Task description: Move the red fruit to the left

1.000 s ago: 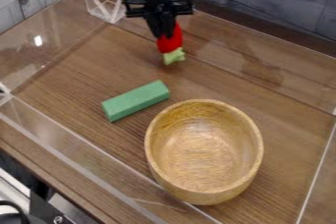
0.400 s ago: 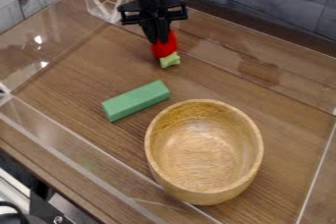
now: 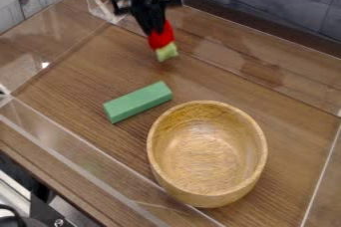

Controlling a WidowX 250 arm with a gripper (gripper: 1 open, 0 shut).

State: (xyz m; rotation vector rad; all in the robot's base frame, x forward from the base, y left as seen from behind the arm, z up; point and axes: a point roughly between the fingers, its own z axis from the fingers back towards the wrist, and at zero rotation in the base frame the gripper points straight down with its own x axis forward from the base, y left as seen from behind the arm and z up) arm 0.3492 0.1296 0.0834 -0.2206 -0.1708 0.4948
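Note:
The red fruit (image 3: 163, 42), a small glossy strawberry with a pale green cap pointing down, hangs just above the wooden table near the back. My black gripper (image 3: 158, 32) comes down on it from above and is shut on its red body. The fingertips are blurred by motion and partly hide the fruit's top.
A flat green rectangular block (image 3: 139, 102) lies in the middle of the table. A wooden bowl (image 3: 206, 152) stands at the front right. Clear plastic walls (image 3: 40, 42) fence the work area on the left, front and right.
The gripper has lifted the strawberry off the table and carried it a little to the left and up in the picture. Block and bowl have not moved.

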